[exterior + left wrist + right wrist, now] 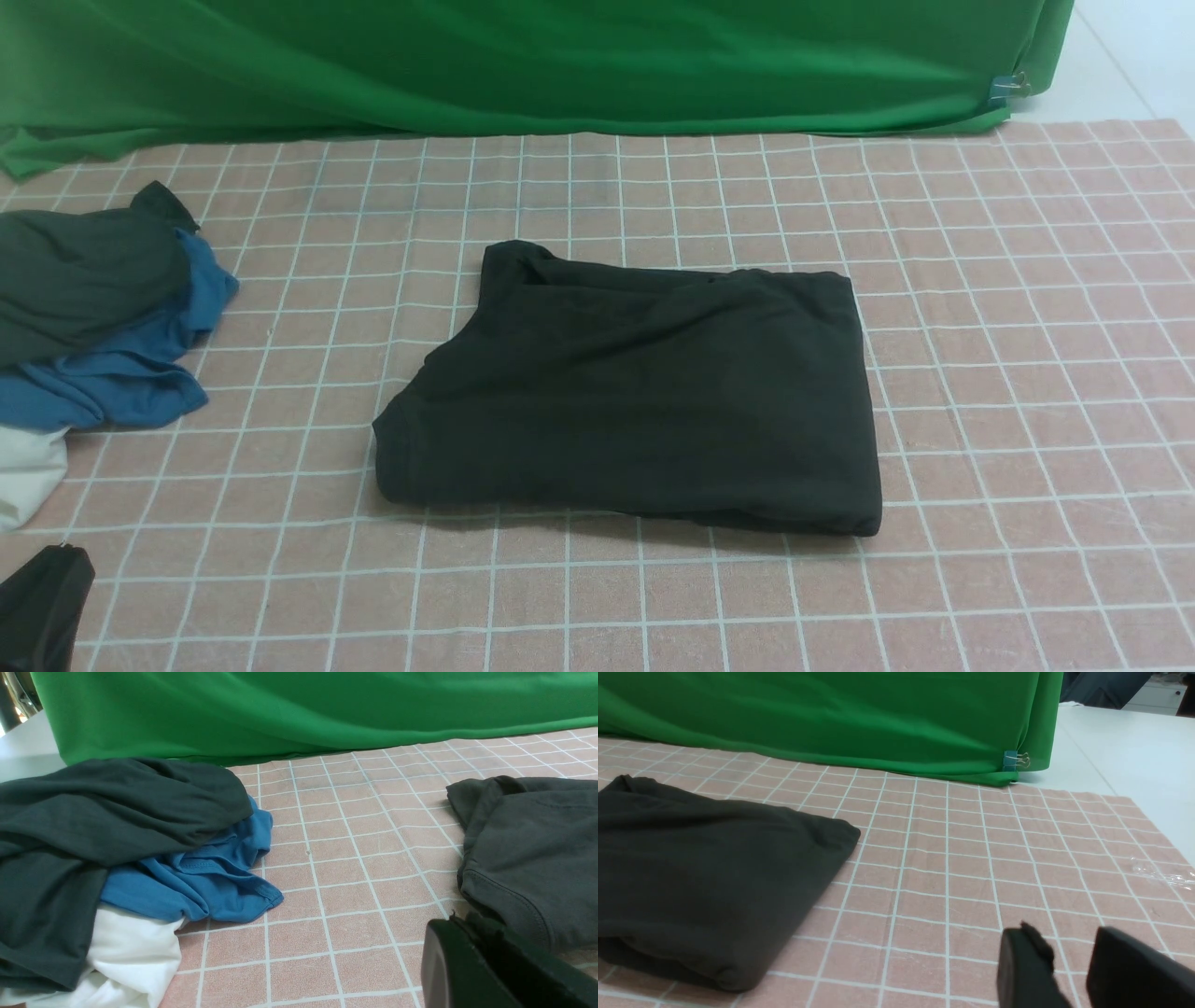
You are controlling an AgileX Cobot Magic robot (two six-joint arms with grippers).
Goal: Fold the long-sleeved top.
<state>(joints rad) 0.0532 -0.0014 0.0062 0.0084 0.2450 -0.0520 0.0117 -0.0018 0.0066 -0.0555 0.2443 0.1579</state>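
The long-sleeved top (644, 392) lies folded into a thick black rectangle in the middle of the checked cloth, with a bit of sleeve or collar poking out at its far left corner. My left gripper (457, 923) is shut and holds nothing. It is held well above the table, off to the left of the top, and shows at the bottom left corner of the front view as the left gripper (58, 562). My right gripper (1066, 942) is open and empty, off to the right of the top (700, 868). It is outside the front view.
A heap of clothes lies at the left: a dark grey-green garment (84, 271) over a blue one (121, 373) and a white one (23, 467). A green backdrop (523, 65) hangs along the far edge. The pink checked cloth (1027, 373) ends on the right at bare white table (1134, 756).
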